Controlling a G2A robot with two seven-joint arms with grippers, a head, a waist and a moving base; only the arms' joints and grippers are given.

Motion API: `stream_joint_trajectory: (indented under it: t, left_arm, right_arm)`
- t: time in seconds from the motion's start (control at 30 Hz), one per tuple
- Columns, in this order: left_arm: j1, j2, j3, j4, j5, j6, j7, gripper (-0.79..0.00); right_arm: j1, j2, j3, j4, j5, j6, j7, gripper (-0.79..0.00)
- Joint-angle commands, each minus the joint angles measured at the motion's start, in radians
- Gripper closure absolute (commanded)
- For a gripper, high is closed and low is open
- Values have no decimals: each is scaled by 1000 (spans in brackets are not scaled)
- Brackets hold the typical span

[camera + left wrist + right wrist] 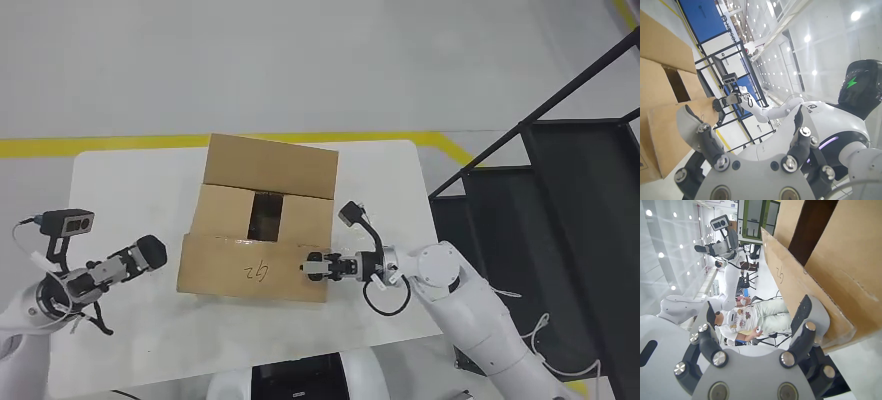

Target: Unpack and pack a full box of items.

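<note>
- White table [120,170] is sitting on a grey floor w/ a yellow line [100,146] behind it. Dark metal steps [560,200] are standing off to the R side.
- Brown box [225,212] is sitting in the middle of the table. Its far flap [270,160] is folding back, and its near flap [250,270], w/ a scribble on it, is sticking out toward the robot.
- Two inner flaps are still covering most of the top, leaving a dark gap [266,217] btwn them. Can't see any items inside.
- R gripper [318,266] is sitting at the near flap's R corner. Its claw is spread wide and holding nothing. One finger [802,313] is touching the flap's edge, prob. to push that flap out of the way so the top is staying open.
- L gripper [145,254] is hanging over the table on the L side, apart from the box. Its claw is spread wide too, w/ nothing in it. It looks like it's on the move.
- Job is looking barely begun, b/c the inner flaps need folding out before anything is coming out.
- Room: lots of bare table is lying on the L and at the far corners, good for putting items down. R side is looking tighter, w/ the table edge near the R arm. Near flap is ending well short of the front edge, so some room there.
</note>
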Motion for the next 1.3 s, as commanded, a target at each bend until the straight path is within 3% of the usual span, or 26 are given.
stream_joint_trajectory:
  t: [0.0,0.17,0.47,0.8,0.93,1.07,1.27]
  left_arm:
    - [-10,-1,31,19,17,7,-7,-785]
    - [-35,-3,99,59,98,3,-3,-785]
    - [-58,-4,155,103,210,-131,132,-785]
    - [-114,5,243,143,283,-193,193,-785]
    - [-119,12,252,141,283,-200,200,-785]
    - [-114,21,251,135,275,-199,199,-785]
    - [-101,33,253,123,268,-202,202,-785]
  right_arm:
    - [1,1,0,-1,-16,-2,-9,-785]
    - [3,3,7,-9,-15,-9,-27,-785]
    - [21,4,-6,-11,-18,-12,-29,-785]
    - [29,5,-6,-6,12,-33,-48,-785]
    - [38,9,49,1,14,-67,-128,-785]
    - [86,10,106,27,-84,-57,-269,-785]
    - [257,-8,59,221,-250,-4,-403,-785]
